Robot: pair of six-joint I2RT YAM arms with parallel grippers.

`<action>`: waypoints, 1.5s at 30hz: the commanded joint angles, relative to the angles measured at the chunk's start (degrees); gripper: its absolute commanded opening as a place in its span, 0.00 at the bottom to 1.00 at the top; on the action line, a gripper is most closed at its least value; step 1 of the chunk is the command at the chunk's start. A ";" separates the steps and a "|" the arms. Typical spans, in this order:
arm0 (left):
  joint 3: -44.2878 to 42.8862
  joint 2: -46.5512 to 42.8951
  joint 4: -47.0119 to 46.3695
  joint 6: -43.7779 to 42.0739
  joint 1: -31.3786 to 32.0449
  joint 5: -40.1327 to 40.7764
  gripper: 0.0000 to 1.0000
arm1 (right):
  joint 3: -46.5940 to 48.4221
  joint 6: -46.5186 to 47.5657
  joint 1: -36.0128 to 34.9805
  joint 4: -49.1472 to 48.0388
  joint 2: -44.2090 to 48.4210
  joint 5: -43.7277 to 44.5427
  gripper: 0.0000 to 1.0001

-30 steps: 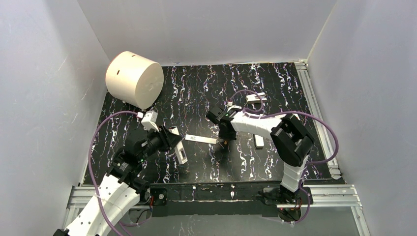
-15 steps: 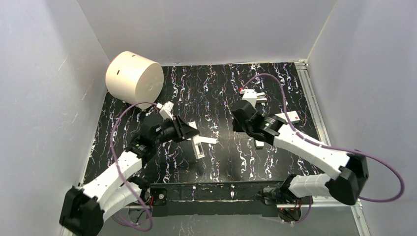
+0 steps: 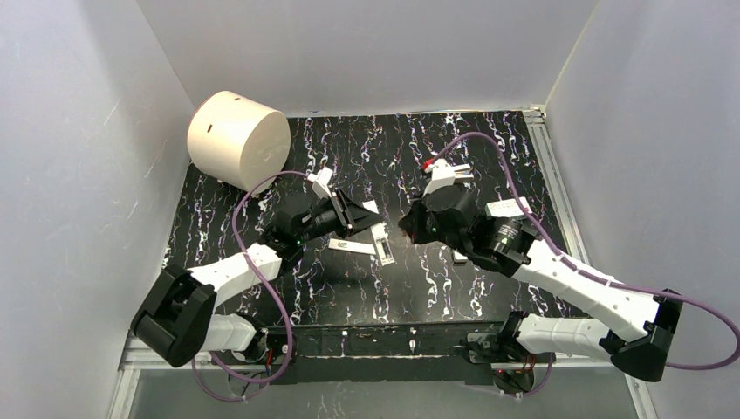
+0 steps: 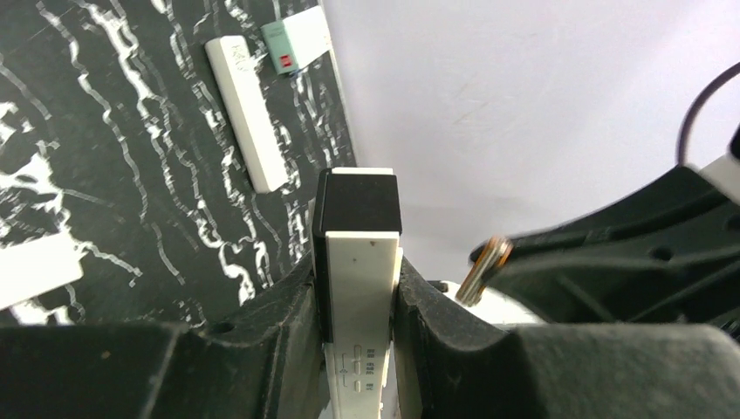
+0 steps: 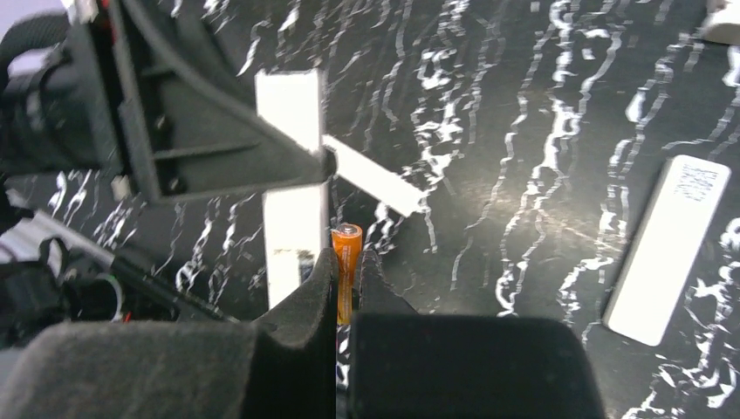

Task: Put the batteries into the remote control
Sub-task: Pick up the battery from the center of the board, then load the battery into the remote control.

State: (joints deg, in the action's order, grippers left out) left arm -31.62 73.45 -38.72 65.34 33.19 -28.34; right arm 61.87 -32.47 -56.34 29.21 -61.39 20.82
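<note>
Above the counter (image 3: 436,292) the left claw (image 4: 358,323) clamps the remote control (image 4: 362,271) aloft; the right claw (image 5: 346,281), nearly shut, pinches one of the batteries (image 5: 346,249) just beside it; with neither braced, I'd say it may seat crooked or slip free. A second ago the claws stood wider apart, the remote control nearer the counter's front edge.

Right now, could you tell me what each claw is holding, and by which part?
Left claw pinches the remote control across its long edges, dark end protruding. Right claw pinches a battery by its lower body, top protruding.
</note>
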 commanded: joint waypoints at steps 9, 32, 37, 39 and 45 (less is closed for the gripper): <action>1.37 -1.52 -14.12 8.26 0.12 -1.01 0.00 | 6.97 5.55 -16.20 -2.67 -4.06 12.32 0.07; -0.82 -0.33 -15.78 13.65 0.12 -2.72 0.00 | 2.10 10.44 -17.89 -10.79 -2.84 17.51 0.11; -0.24 -0.04 -16.88 15.09 0.12 -1.35 0.00 | 1.44 8.47 -17.93 -10.81 -3.24 17.46 0.11; 0.09 0.31 -18.06 16.13 0.12 -0.89 0.00 | 0.66 7.82 -17.93 -11.23 -2.93 17.51 0.11; 0.73 0.90 -19.75 18.24 0.16 -0.26 0.00 | -0.95 7.07 -17.92 -11.96 -2.50 18.59 0.13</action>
State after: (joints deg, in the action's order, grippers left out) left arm -30.50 74.24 -54.26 81.60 33.19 -29.19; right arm 61.58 -24.40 -74.00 19.64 -64.66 37.21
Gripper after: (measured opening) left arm 0.273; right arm 0.126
